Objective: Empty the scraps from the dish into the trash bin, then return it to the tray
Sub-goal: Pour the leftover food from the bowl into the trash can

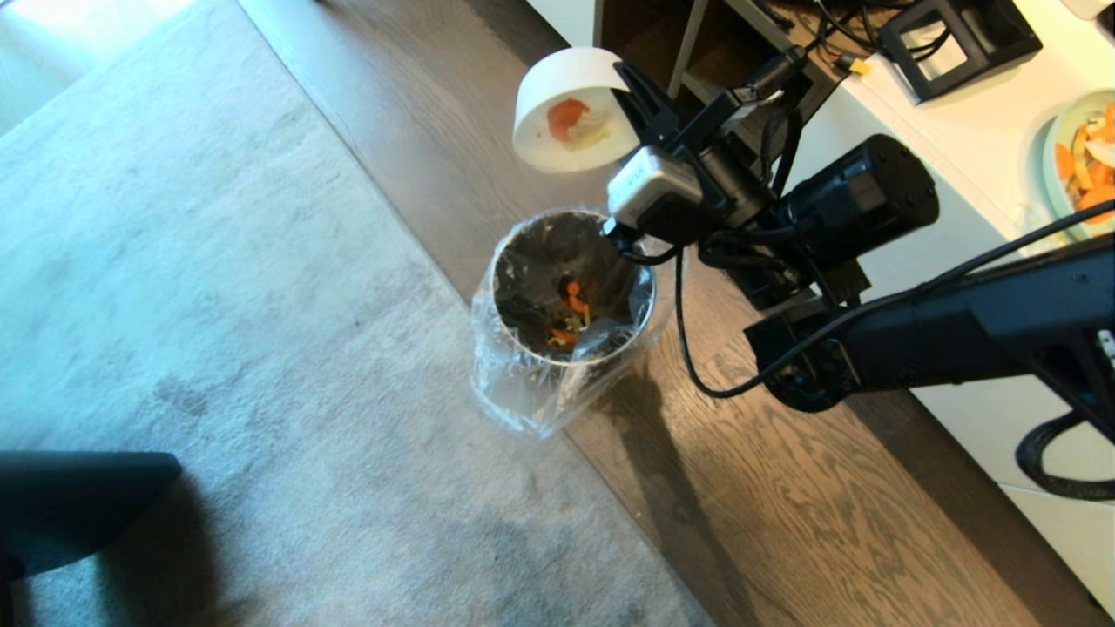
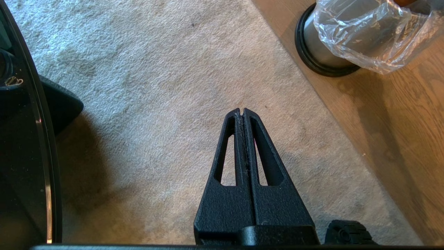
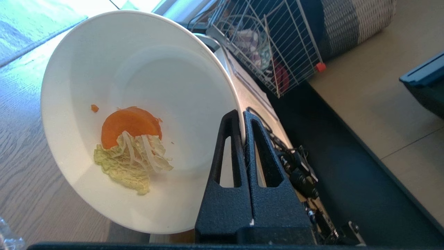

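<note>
My right gripper point(image 1: 629, 83) point(image 3: 241, 114) is shut on the rim of the dish point(image 1: 571, 104) point(image 3: 138, 114), a white deep bowl tipped steeply on its side above and beyond the trash bin point(image 1: 571, 296). Scraps point(image 3: 130, 146), an orange slice and a pale green leaf, still cling to the dish's inner wall point(image 1: 575, 122). More scraps point(image 1: 571, 318) lie at the bottom of the grey bin with its clear liner point(image 2: 364, 31). My left gripper point(image 2: 242, 110) hangs shut and holds nothing over the carpet. The tray is out of view.
A white counter point(image 1: 976, 139) runs along the right with a pale green plate point(image 1: 1084, 161) of orange pieces on it. A wire rack point(image 3: 274, 41) and a woven basket point(image 3: 357, 24) stand behind the dish. Grey carpet point(image 1: 218, 305) meets wood floor point(image 1: 784, 505).
</note>
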